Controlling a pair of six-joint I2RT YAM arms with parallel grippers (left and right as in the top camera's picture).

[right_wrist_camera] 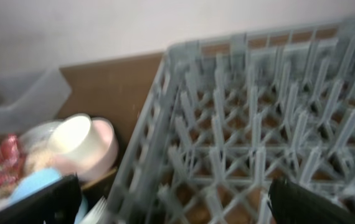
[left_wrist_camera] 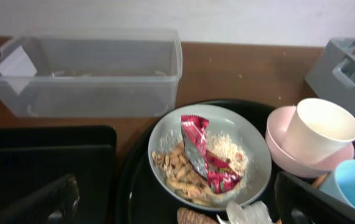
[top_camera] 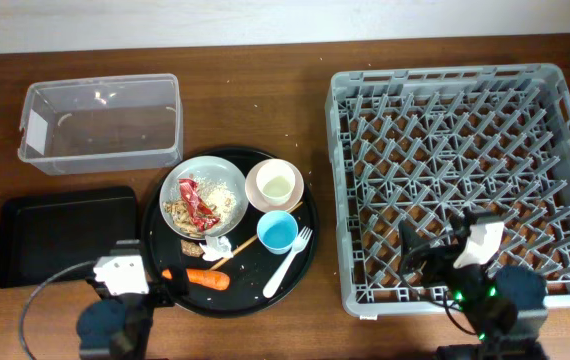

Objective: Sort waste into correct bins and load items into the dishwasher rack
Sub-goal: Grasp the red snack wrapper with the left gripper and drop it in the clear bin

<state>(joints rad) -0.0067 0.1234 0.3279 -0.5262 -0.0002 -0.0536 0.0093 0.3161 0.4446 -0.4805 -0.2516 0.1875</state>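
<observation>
Presently both claws stand wide open and empty: the left claw (left_wrist_camera: 177,206) hangs before the white plate (left_wrist_camera: 255,152), the right claw (right_wrist_camera: 177,204) over the dishwasher rack (right_wrist_camera: 258,124). The red wrapper (left_wrist_camera: 202,155) lies on that plate among food scraps (left_wrist_camera: 174,171). Recommended: pinch the wrapper's raised fold only, clear of crumbs, then lift straight.

brown table (top_camera: 255,60) carries clear tub (top_camera: 105,130), shallow black tray (top_camera: 60,235), round black tray (top_camera: 250,290), grey rack (top_camera: 455,170).
</observation>
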